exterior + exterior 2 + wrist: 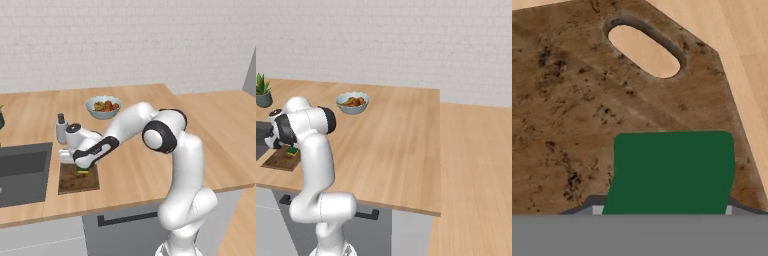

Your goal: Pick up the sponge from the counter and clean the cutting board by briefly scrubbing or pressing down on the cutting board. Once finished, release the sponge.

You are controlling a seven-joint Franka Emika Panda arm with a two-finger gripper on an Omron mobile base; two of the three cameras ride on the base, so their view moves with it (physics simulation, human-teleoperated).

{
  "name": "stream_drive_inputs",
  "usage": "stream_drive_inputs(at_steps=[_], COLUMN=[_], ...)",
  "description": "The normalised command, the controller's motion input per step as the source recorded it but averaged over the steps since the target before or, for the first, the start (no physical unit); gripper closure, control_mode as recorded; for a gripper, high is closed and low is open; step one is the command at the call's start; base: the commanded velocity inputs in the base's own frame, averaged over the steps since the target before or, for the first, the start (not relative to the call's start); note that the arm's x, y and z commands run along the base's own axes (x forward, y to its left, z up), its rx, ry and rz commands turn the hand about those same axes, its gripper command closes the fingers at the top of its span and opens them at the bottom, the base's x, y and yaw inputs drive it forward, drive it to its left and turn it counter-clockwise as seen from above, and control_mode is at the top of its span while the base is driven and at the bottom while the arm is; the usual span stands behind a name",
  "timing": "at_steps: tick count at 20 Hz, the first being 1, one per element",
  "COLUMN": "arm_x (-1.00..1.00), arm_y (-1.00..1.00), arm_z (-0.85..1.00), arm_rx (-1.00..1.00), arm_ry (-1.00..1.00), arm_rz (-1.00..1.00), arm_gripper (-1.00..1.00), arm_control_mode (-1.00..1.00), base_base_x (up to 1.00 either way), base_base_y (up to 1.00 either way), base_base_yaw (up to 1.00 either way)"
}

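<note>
The white robot arm bends low to its left over the broad light-brown wooden counter. Its tool is down at the dark brown speckled wooden cutting board, which lies flat on the counter near the front edge, just beside the dark grey sink basin.

The small rectangular sponge with a dark green top and a yellow bottom layer lies on the cutting board, at the part of the board that is farther from the front edge. In the left base view a thin yellow and green strip of it shows directly under the tool. In the hand view the green top of the sponge is very close to the camera, and the oval handle hole of the board is seen beyond it, near the clipped corner.

The fingertips show at both sides of the sponge, so I can tell that the tool is clamped on the sponge.

Behind the board stands a small grey soap bottle. Farther back there is a light blue bowl with fruit. In the right base view a small green plant in a pot stands at the far left of the counter.
</note>
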Motion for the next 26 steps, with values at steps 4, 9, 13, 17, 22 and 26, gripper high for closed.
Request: stream_drive_inputs(at_steps=[4, 9, 13, 17, 22, 26], arm_x=[0.56, 0.62, 0.66, 0.66, 0.65, 0.62], arm_y=[-0.32, -0.28, -0.29, -0.30, -0.31, -0.31], arm_z=[-0.27, -0.29, -0.36, -0.36, -0.39, -0.44], arm_rx=[0.03, 0.01, 0.01, 0.01, 0.01, 0.00], arm_ry=[-0.04, -0.03, -0.04, -0.05, -0.06, -0.08], arm_rz=[0.00, 0.00, 0.00, 0.00, 0.00, 0.00], arm_gripper=[1.00, 1.00, 1.00, 1.00, 1.00, 1.00], arm_control_mode=[-1.00, -1.00, -1.00, -1.00, -1.00, -1.00], base_base_x=[0.00, 0.00, 0.00, 0.00, 0.00, 0.00], base_base_y=[0.00, 0.00, 0.00, 0.00, 0.00, 0.00], base_base_yaw=[0.00, 0.00, 0.00, 0.00, 0.00, 0.00])
